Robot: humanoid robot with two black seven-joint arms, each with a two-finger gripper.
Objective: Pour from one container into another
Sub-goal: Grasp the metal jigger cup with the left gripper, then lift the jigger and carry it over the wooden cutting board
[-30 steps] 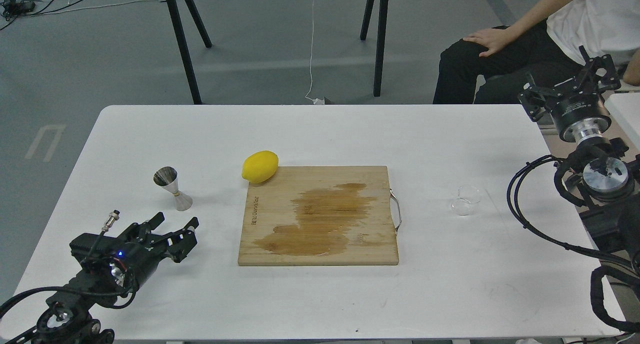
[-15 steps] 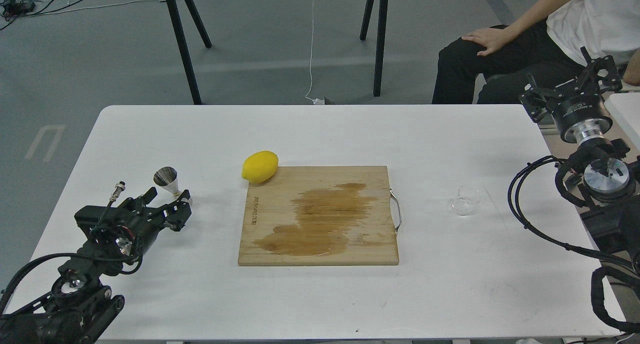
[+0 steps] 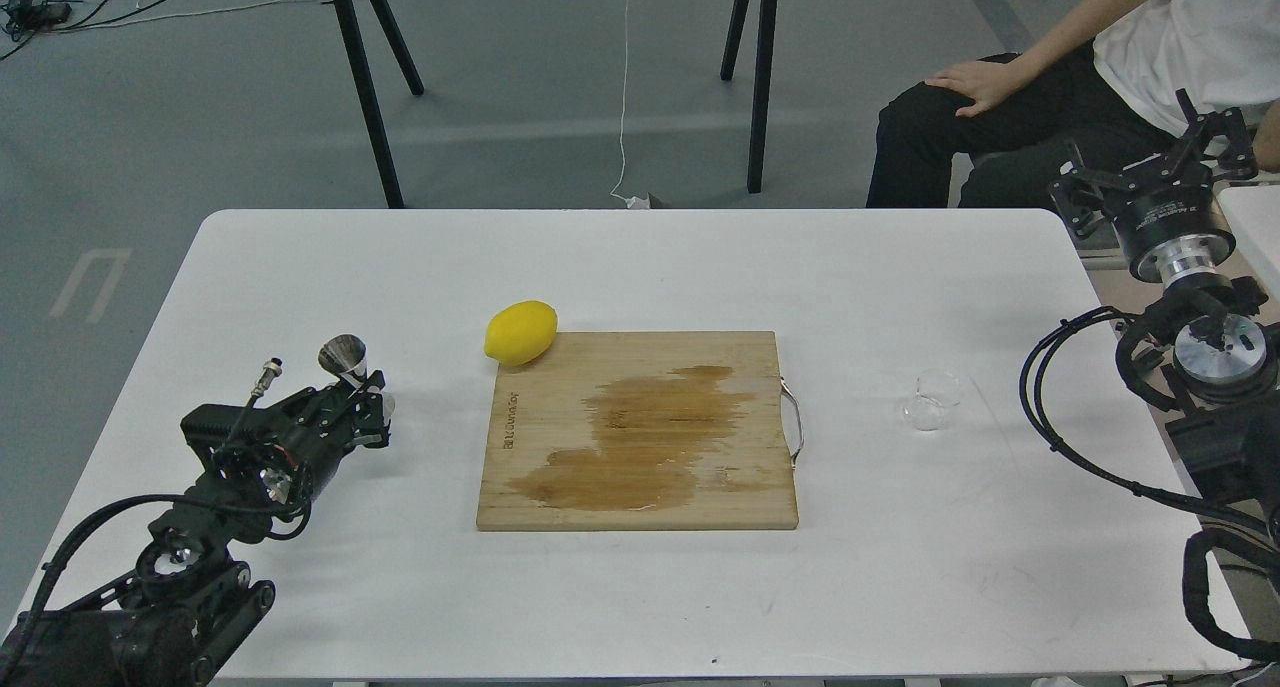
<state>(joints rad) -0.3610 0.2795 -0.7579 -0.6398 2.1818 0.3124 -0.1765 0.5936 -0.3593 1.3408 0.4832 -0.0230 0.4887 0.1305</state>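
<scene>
- bright, even overhead light; soft faint shadows under the lemon (image 3: 520, 333)
- table (image 3: 640, 607) nearly washed out white
- sharp focus, mild edge distortion

— What sits on that white counter (image 3: 640, 267)?
— A wooden cutting board (image 3: 637, 430) with a wet stain in the middle, a lemon (image 3: 520, 333) touching its far left corner, a steel jigger (image 3: 345, 361) at left, a clear glass cup (image 3: 930, 400) at right.
</scene>
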